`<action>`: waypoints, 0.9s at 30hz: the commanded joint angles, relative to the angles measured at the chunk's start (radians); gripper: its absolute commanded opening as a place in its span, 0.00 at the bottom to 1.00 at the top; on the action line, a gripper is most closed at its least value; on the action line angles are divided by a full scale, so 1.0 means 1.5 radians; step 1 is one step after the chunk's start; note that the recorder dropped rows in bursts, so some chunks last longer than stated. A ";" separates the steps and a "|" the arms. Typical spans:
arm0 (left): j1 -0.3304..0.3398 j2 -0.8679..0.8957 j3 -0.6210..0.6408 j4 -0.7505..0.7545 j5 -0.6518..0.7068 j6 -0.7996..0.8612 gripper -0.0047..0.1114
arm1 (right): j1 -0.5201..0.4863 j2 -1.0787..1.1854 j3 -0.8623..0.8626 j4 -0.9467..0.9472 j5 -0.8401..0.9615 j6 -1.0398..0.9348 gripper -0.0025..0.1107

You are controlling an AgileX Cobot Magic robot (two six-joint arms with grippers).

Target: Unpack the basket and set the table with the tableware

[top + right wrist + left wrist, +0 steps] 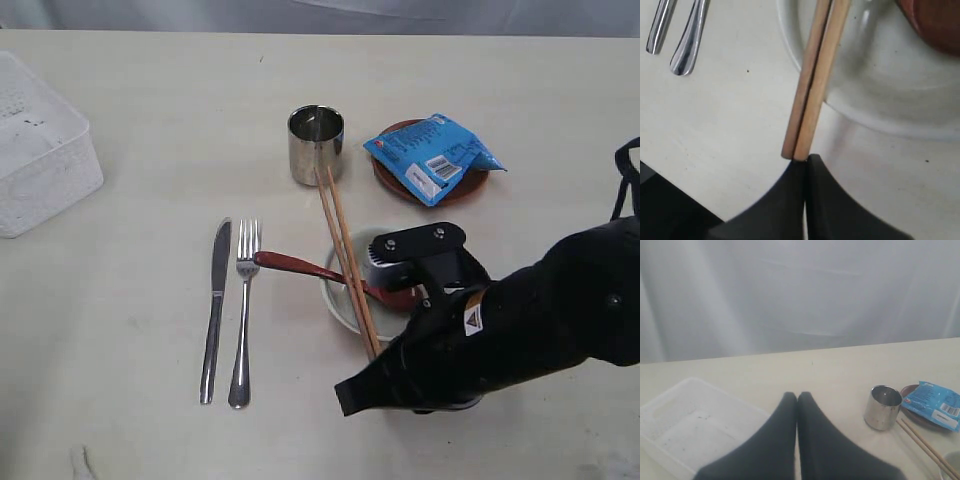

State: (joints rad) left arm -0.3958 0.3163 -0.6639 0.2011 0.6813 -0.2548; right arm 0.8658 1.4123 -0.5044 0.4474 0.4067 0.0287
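The white basket (40,150) stands at the table's (150,440) left edge. On the table lie a steel knife (215,310) and fork (243,315), and a steel cup (316,143) stands upright. A brown-red plate (480,185) carries a blue snack packet (432,155). The dark red spoon (295,265) and the wooden chopsticks (343,250) rest across the pale bowl (340,300). My right gripper (806,159) is shut and empty, its tips against the chopsticks' (815,75) near ends beside the bowl (880,95). My left gripper (797,395) is shut and empty, high above the table.
My right arm's black cover (500,330) reaches in from the right and hides the bowl's near side. The cup (882,407) and packet (935,407) show in the left wrist view. A pale curtain (800,300) runs behind the table's far edge.
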 commanded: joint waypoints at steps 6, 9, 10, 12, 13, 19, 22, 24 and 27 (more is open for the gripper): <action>0.002 -0.002 0.003 0.007 0.006 0.011 0.04 | 0.000 0.000 0.002 -0.021 0.078 0.000 0.02; 0.002 -0.002 0.003 0.007 0.006 0.013 0.04 | 0.000 0.000 0.002 -0.021 0.070 0.000 0.02; 0.002 -0.002 0.003 0.007 0.006 0.013 0.04 | 0.000 0.000 0.002 -0.021 0.062 0.001 0.02; 0.002 -0.002 0.003 0.007 0.006 0.013 0.04 | 0.000 0.000 0.002 -0.020 0.052 0.008 0.02; 0.002 -0.002 0.003 0.007 0.006 0.013 0.04 | 0.000 0.000 0.002 -0.020 0.051 0.008 0.02; 0.002 -0.002 0.003 0.007 0.007 0.020 0.04 | 0.000 -0.064 0.002 -0.021 0.035 0.008 0.02; 0.002 -0.002 0.003 0.007 0.012 0.021 0.04 | 0.000 -0.132 0.002 -0.021 0.015 0.008 0.02; 0.002 -0.002 0.003 0.007 0.013 0.021 0.04 | 0.000 -0.187 0.002 -0.037 0.000 0.013 0.02; 0.002 -0.002 0.003 0.007 0.015 0.021 0.04 | 0.000 -0.268 0.002 -0.069 -0.023 0.015 0.02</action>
State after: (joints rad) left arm -0.3958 0.3163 -0.6639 0.2011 0.6962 -0.2253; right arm 0.8658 1.1050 -0.5044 0.3862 0.4035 0.0460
